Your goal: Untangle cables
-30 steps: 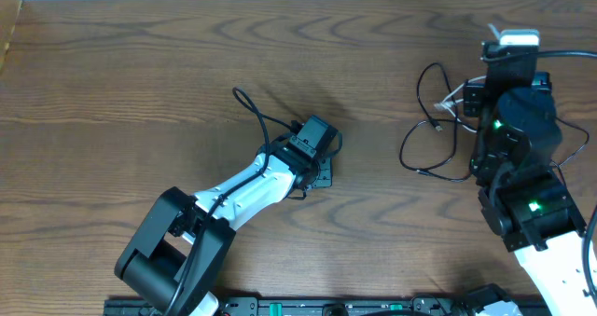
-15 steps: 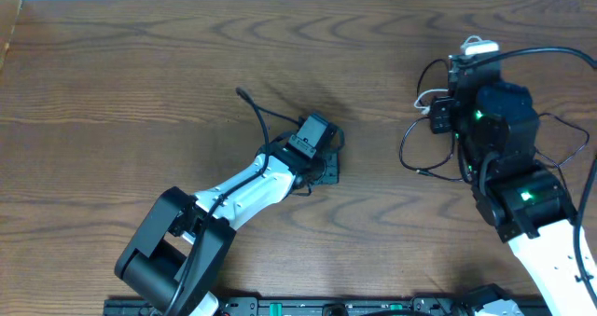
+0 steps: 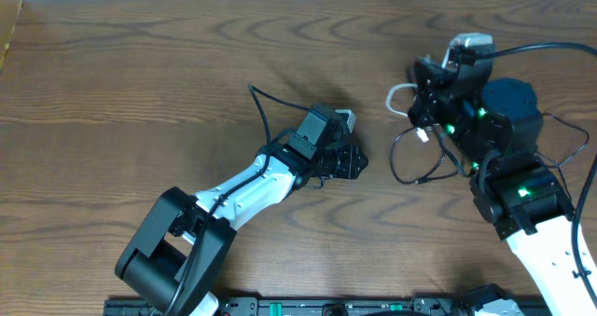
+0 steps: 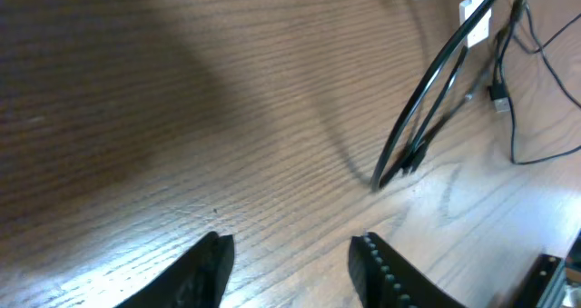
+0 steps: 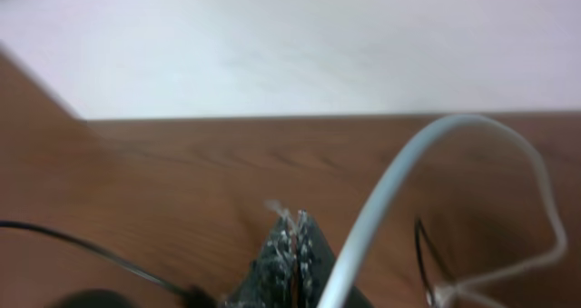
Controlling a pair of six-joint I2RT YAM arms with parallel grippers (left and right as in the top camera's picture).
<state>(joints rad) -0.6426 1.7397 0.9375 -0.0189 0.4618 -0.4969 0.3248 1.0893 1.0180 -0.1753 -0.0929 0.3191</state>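
A white cable [image 3: 395, 93] loops out to the left of my right gripper [image 3: 422, 109], and thin black cables [image 3: 407, 164] hang in loops below it. In the right wrist view the right gripper [image 5: 292, 240] is shut, with the white cable [image 5: 408, 176] arcing up beside the jaws. A black wire [image 3: 264, 116] runs along the top of my left arm. My left gripper [image 3: 353, 163] is open and empty just above the wood. In the left wrist view the left gripper [image 4: 292, 258] faces a taut black cable [image 4: 427, 99] and a white plug [image 4: 476, 15].
The wooden table [image 3: 140, 83] ends at a white wall at the back. Thick black robot wires [image 3: 546, 48] run off the right arm to the right edge. A black rail [image 3: 308, 307] lies along the front edge.
My right gripper has moved left, dragging the white and black cables with it. My left gripper has moved right.
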